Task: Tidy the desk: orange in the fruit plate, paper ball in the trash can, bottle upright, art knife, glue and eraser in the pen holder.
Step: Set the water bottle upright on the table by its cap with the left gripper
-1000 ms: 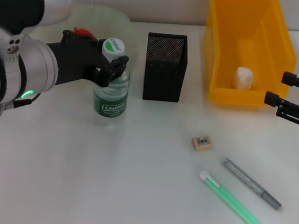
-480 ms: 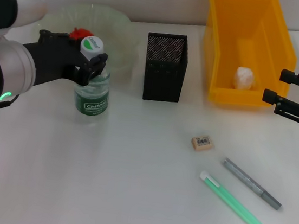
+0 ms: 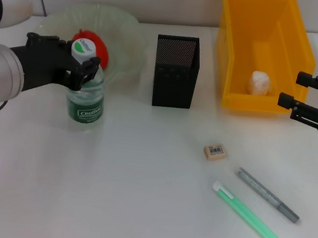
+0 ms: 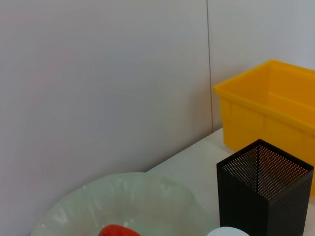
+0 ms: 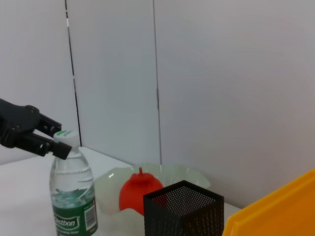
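Left gripper (image 3: 78,64) clamps upright bottle's (image 3: 85,99) neck, 5 o'clock of plate (image 3: 122,39) holding orange (image 3: 92,44), apparently. Holder (image 3: 176,72) center. Paper ball (image 3: 260,82) in can (image 3: 236,59). Right gripper (image 3: 301,96) open at 3 o'clock. Eraser (image 3: 214,152) below.

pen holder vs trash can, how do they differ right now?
The pen holder is black mesh, tall and narrow; the trash can is solid yellow plastic, wide and much bigger. The pen holder looks empty as far as the head view shows; the trash can holds the paper ball. Both stand upright, open-topped, side by side on the desk.
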`<action>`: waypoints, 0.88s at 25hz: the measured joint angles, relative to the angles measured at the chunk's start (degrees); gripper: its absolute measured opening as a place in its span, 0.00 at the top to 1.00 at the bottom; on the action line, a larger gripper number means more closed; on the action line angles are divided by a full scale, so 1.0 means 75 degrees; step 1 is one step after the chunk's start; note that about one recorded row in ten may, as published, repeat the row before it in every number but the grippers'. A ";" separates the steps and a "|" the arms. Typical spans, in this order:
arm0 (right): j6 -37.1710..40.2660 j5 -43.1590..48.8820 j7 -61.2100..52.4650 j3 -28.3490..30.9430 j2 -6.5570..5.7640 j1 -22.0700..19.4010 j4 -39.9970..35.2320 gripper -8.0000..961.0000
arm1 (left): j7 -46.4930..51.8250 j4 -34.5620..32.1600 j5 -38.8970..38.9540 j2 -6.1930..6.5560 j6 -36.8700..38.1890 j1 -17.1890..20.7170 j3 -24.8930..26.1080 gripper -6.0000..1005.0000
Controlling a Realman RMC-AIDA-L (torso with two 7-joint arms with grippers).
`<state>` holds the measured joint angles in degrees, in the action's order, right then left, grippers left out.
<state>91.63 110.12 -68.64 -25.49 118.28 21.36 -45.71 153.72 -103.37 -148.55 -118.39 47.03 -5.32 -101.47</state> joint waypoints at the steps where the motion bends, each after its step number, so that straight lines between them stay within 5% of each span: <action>1: 0.0002 0.0000 -0.0003 0.0001 0.0002 0.0000 0.0000 0.30 | 0.0000 0.0000 -0.0014 0.0000 0.0001 0.0024 0.0006 0.56; 22: 0.0038 0.0000 -0.0010 -0.0016 0.0003 -0.0001 0.0034 0.30 | 0.0000 0.0052 -0.0021 -0.0009 -0.0057 0.0160 0.0165 0.56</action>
<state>91.92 110.12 -68.72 -25.61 118.30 21.35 -45.45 153.72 -102.97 -148.71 -118.46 46.60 -4.13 -100.23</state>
